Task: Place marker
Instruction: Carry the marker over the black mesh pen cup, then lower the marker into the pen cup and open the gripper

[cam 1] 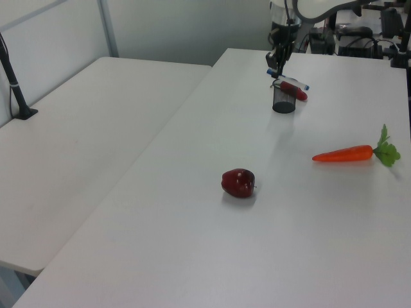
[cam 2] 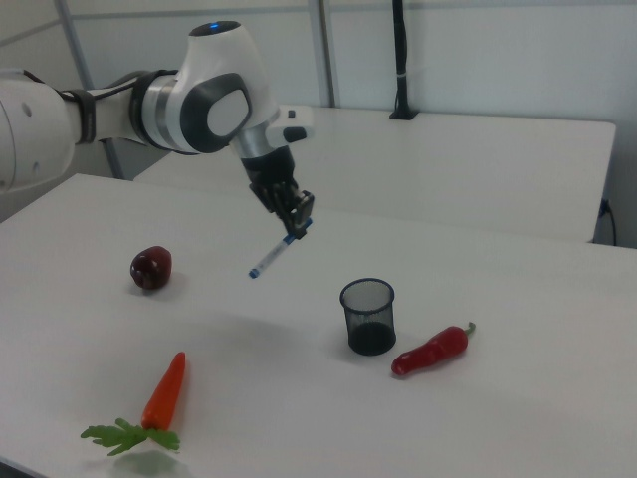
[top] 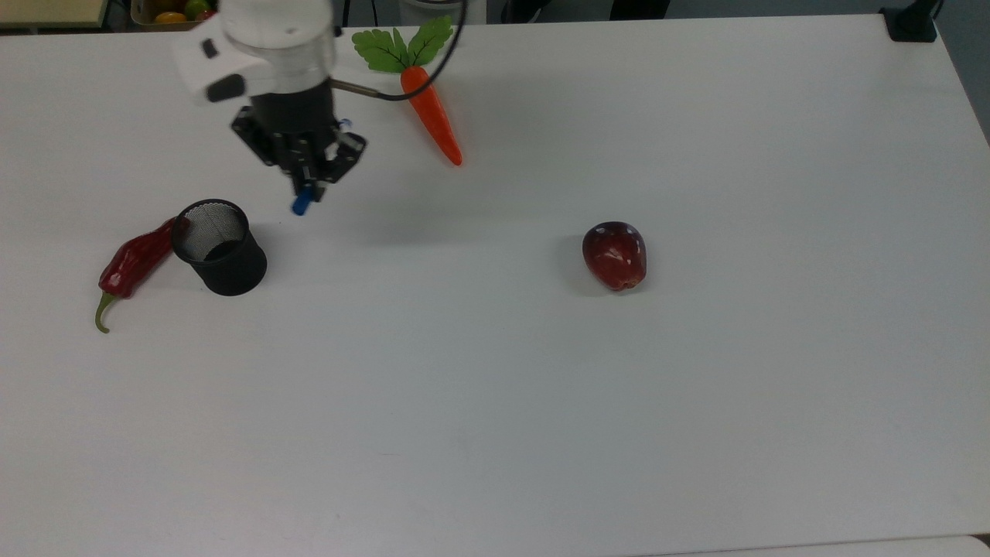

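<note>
while the gripper (cam 2: 297, 225) hangs above the white bench (top: 541, 387), its fingers are closed on the marker (cam 2: 273, 253), pinching it near its upper end. in the right view the marker slants down toward the right view's left, off the bench surface, its lower blue tip in the air between the apple (cam 2: 150, 268) and the black mesh cup (cam 2: 368, 316). in the top view the marker's blue end (top: 301, 204) pokes out under the gripper (top: 308, 186), just up and to the top view's right of the cup (top: 220, 247), not over its opening. a red chili pepper (top: 133, 262) lies against the cup's far side, at the top view's left. the carrot (top: 431, 116) lies near the bench's far edge, and the apple (top: 615, 254) sits well apart to the top view's right.
</note>
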Motion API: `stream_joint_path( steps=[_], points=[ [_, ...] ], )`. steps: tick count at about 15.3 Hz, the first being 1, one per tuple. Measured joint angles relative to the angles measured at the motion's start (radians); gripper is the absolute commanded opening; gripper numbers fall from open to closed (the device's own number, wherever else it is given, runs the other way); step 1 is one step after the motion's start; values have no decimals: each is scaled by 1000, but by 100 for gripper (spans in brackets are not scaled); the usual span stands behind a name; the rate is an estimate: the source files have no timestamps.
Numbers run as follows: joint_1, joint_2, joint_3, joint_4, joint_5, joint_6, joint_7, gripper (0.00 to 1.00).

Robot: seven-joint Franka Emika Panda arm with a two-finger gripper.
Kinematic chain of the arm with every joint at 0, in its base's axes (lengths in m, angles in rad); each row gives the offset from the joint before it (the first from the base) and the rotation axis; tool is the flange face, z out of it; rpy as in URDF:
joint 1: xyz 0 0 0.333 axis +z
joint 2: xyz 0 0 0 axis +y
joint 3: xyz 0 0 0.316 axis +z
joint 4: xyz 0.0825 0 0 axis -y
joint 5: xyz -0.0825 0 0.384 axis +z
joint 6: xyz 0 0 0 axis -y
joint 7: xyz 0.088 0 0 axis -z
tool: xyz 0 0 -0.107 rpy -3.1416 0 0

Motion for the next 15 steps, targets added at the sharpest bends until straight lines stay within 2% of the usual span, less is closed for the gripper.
stream_joint_path(
  steps=[6, 15],
  points=[
    [-77, 6, -1, -57, -54, 331, -5, 5],
    [-163, 74, -1, -144, -69, 670, -5, 6]
  ],
)
